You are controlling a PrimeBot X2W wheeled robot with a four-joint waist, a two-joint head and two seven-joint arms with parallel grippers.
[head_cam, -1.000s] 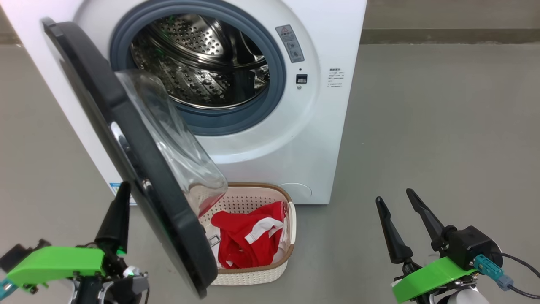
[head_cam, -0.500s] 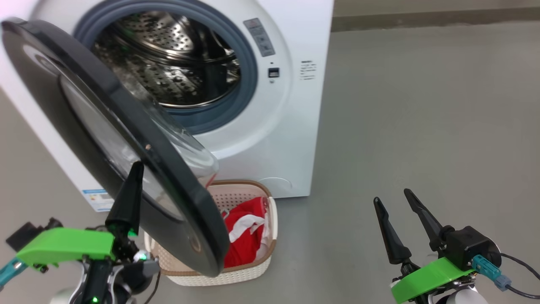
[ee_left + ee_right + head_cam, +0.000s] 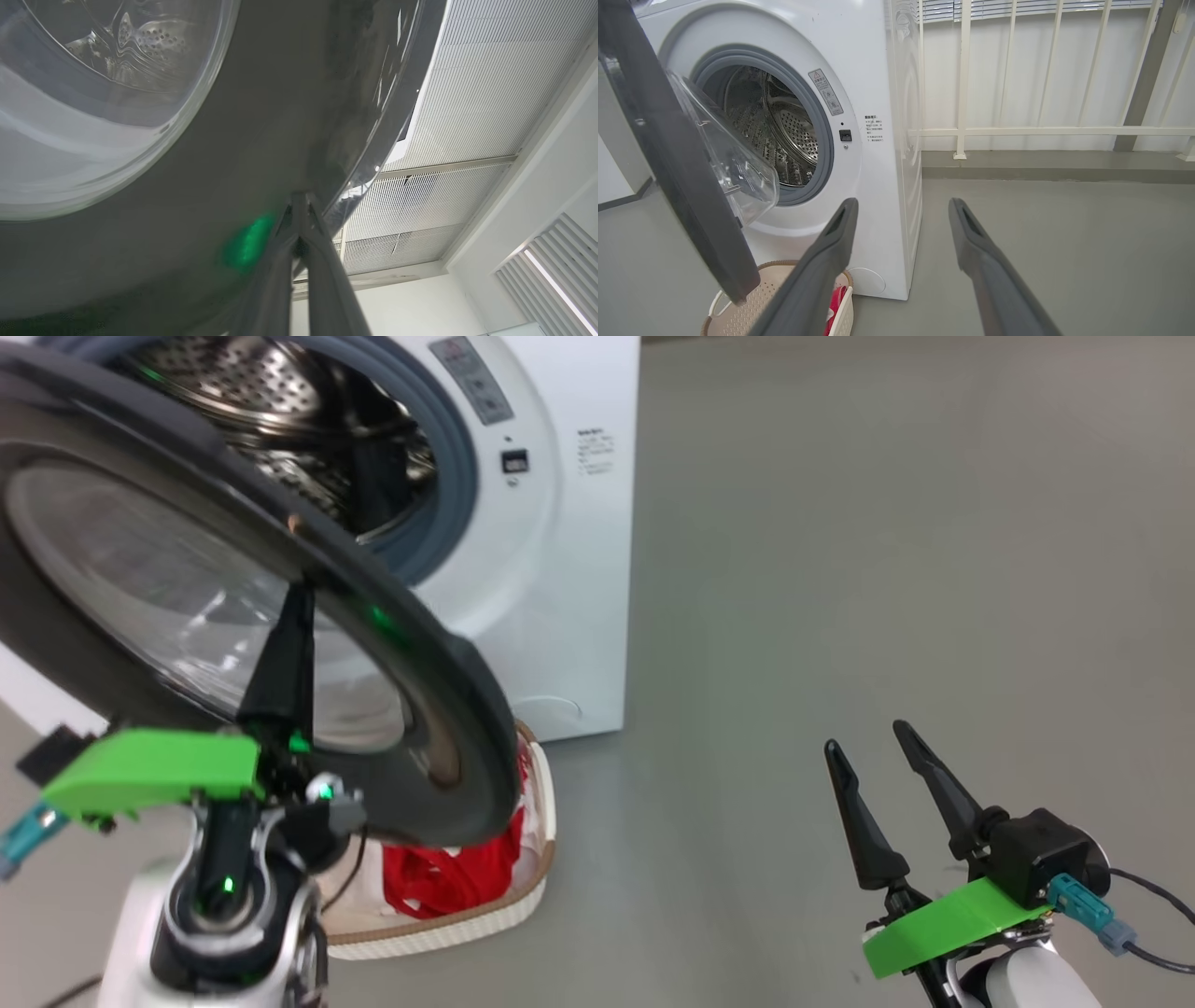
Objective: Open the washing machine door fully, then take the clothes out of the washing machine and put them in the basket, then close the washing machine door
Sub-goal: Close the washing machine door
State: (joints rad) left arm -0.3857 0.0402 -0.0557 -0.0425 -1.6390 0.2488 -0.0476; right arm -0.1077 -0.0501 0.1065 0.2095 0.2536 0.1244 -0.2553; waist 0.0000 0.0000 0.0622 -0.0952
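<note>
1. Holding the left gripper (image 3: 301, 602) with both fingers pressed together, nothing between them, pointing up from its green mount.
2. Lying with those joined tips against the outer face of the washing machine door (image 3: 448, 691), at the glossy black rim just beside the glass window; door standing part open, swung out from the machine.
3. Sitting just below and to the right of the left gripper, under the door's lower edge: the basket (image 3: 485, 915), resting on the floor (image 3: 840, 569) and carrying the red clothes (image 3: 448, 873).
4. Hovering well to the right of the left gripper: the right gripper (image 3: 866, 739), fingers spread wide and empty, above the floor.
5. Standing beyond the door, ahead of both grippers: the washing machine (image 3: 569, 569), grey ring and perforated steel drum (image 3: 215, 378) showing through the opening.
6. Running farthest off, past the right gripper's tips and behind the machine: a white railing (image 3: 962, 79).
</note>
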